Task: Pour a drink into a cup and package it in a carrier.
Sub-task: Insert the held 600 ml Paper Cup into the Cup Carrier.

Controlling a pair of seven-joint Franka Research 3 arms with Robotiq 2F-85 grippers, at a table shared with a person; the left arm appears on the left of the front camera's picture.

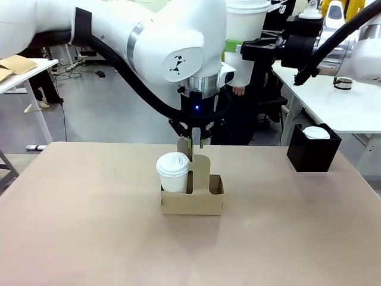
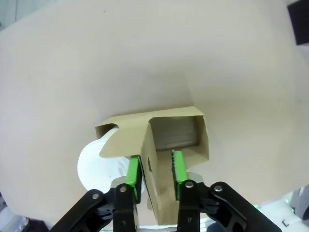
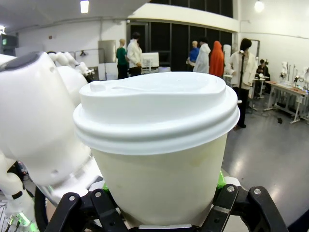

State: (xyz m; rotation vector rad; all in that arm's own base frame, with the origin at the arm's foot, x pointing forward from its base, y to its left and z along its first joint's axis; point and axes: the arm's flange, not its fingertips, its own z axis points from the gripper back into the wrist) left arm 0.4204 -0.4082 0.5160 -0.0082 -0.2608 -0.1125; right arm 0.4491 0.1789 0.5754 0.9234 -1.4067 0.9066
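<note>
The brown cardboard carrier (image 1: pixel 191 199) stands mid-table with a lidded white cup (image 1: pixel 173 171) in its left slot; its right slot is empty. My left gripper (image 1: pixel 193 142) hangs straight down over the upright handle panel. In the left wrist view the left gripper (image 2: pixel 155 154) is open, its green pads (image 2: pixel 133 170) standing either side of the carrier's handle panel (image 2: pixel 150 145) with small gaps. High at the back, my right gripper (image 1: pixel 250 50) is shut on a second lidded cup (image 1: pixel 244 30), which looms large in the right wrist view (image 3: pixel 159 145). The drink is out of view.
A black square box (image 1: pixel 312 156) holding white lids (image 1: pixel 316 132) sits at the table's far right. The beige table (image 1: pixel 89 226) spreads bare around the carrier. People stand far off in the hall behind.
</note>
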